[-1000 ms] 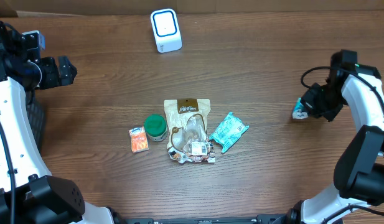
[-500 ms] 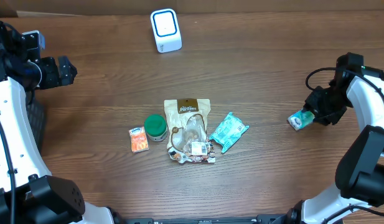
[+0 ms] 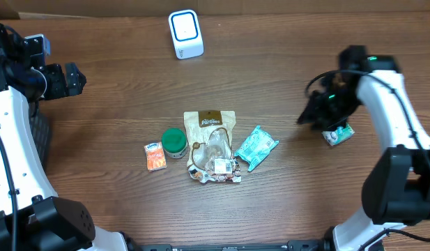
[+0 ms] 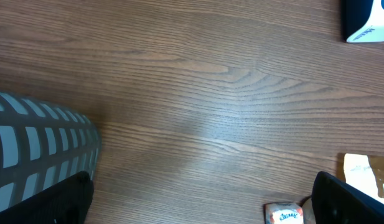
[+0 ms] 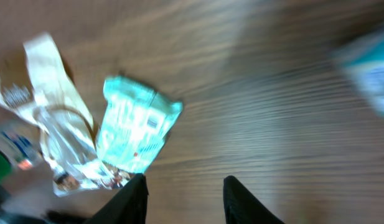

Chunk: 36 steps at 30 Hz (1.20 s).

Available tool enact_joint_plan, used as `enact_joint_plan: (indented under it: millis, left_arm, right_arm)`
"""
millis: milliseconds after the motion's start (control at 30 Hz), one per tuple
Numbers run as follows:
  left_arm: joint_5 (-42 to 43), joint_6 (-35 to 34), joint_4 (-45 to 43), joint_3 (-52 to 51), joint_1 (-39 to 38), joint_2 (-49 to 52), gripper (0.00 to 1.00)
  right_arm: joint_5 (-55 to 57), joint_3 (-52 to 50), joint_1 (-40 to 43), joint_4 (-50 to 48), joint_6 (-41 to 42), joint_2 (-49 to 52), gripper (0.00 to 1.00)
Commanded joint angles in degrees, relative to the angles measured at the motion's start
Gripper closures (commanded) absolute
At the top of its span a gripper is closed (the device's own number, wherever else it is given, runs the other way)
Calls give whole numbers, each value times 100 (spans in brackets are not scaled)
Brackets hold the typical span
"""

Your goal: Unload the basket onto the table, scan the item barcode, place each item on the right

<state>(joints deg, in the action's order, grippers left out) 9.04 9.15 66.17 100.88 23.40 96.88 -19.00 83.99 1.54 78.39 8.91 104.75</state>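
Right gripper (image 5: 187, 186), fingers parted and empty, hangs right of centre between a small packet (image 3: 338, 134) at the right and the teal pouch (image 3: 256, 146), likely the next item to scan. The pouch lies just beside the brown bag (image 3: 213, 132), so a loose pinch could drag both or crumple the barcode. Left gripper (image 3: 79, 79) is wide open at upper left. Scanner (image 3: 185, 33) stands top centre on the dark wood table (image 3: 117, 118). No room shows beyond.
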Motion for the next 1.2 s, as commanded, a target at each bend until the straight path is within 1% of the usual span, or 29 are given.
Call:
enact_joint_plan:
  millis: [0, 67, 200, 233, 333, 400, 567, 733, 833, 967, 1067, 1167]
  left_arm:
    - [66, -57, -2, 85, 57, 20, 0]
    - [66, -57, -2, 85, 57, 20, 1]
    - [66, -57, -2, 85, 57, 20, 0]
    - [66, -57, -2, 85, 57, 20, 0]
    - [66, -57, -2, 85, 57, 20, 0]
    - [66, -57, -2, 85, 57, 20, 0]
    - [66, -57, -2, 85, 57, 20, 0]
    - [66, -57, -2, 85, 57, 20, 1]
    - [66, -57, -2, 85, 57, 20, 0]
    - [66, -57, -2, 85, 57, 20, 0]
    - [66, -57, -2, 85, 57, 20, 1]
    - [66, -57, -2, 85, 57, 20, 0]
  right_arm:
    - [-103, -514, -518, -175, 17, -15, 66]
    - [-107, -813, -782, -439, 269, -15, 71]
    - [-155, -1362, -1272, -1043, 562, -15, 74]
    - [-170, -1451, -1368, -1163, 640, -15, 76]
    - [-166, -1547, -1637, -1246, 743, -15, 81]
    - [-199, -1545, -1810, -1189, 785, -15, 81]
    - [-828, -1530, -2181, -1178, 763, -15, 82]
    - [-1412, -1436, -2345, -1867, 811, -15, 81]
    - [-1381, -1412, -2345, -2621, 1357, -15, 80]
    - [-717, -1423, -2446, -3309, 2275, -9, 80]
    - [-317, -1427, -2638, -3460, 2682, 35, 80]
    - [-186, -1427, -2861, -3421, 2850, 197, 80]
